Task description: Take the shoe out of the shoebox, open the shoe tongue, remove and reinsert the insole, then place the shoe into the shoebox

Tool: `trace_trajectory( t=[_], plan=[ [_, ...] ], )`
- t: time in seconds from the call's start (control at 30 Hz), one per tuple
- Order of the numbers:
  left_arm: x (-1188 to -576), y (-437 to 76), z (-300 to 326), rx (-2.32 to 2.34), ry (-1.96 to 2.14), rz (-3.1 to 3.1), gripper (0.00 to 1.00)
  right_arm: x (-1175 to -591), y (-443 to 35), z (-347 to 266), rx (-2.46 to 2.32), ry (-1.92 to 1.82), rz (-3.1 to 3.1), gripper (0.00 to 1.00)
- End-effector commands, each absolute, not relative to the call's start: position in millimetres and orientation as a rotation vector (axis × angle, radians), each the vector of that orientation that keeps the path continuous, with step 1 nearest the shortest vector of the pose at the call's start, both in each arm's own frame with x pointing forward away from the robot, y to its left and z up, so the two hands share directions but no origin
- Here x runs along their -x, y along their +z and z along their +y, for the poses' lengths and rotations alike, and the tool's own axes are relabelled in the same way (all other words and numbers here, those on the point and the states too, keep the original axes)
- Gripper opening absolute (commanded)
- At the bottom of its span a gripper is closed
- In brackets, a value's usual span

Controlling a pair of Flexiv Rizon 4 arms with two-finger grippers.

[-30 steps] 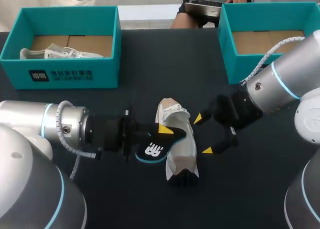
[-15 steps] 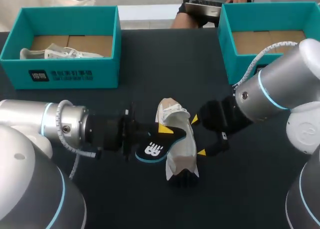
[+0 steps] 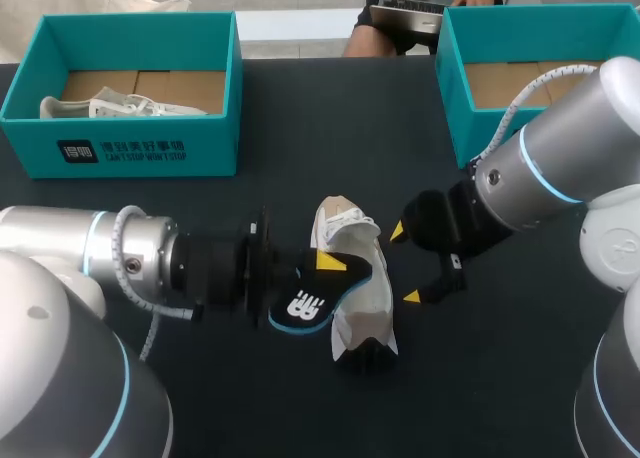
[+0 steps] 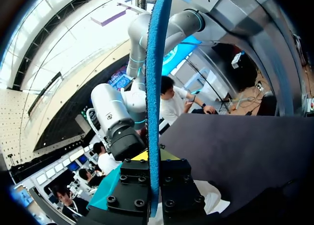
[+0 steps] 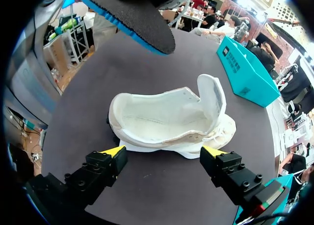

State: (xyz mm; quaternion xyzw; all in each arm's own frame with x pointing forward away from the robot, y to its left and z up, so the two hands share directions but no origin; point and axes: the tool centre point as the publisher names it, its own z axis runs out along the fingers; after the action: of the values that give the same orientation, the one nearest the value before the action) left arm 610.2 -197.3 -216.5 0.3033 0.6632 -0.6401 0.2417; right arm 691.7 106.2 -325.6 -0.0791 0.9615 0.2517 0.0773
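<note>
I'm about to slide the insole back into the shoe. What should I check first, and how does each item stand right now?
1. Insole gripped by the left gripper: ok, both fingers clamp it.
2. Shoe out of the box and resting on the table: ok.
3. Shoe opening exposed: ok, it faces the right gripper and looks empty inside.
4. Right gripper steadying the shoe: not ok, it is open, with both fingers short of the shoe and not touching it.
5. Insole lined up with the opening: cannot tell, it hangs above and beside the shoe.
</note>
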Motion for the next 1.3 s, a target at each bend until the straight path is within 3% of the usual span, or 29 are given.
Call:
trace_trajectory(
  t=[0.03,1.3],
  plan=[
    [-601.6,-235.9,-209.1,-0.809,-1.738,1.803,0.00,-690.6,-325.7,106.2,0.236,0.754,2.879,1.00],
    [-641.0,-302.0,-246.2,-0.631,-1.785,1.854,0.00,-690.6,-325.7,106.2,0.236,0.754,2.879,1.00]
  ],
)
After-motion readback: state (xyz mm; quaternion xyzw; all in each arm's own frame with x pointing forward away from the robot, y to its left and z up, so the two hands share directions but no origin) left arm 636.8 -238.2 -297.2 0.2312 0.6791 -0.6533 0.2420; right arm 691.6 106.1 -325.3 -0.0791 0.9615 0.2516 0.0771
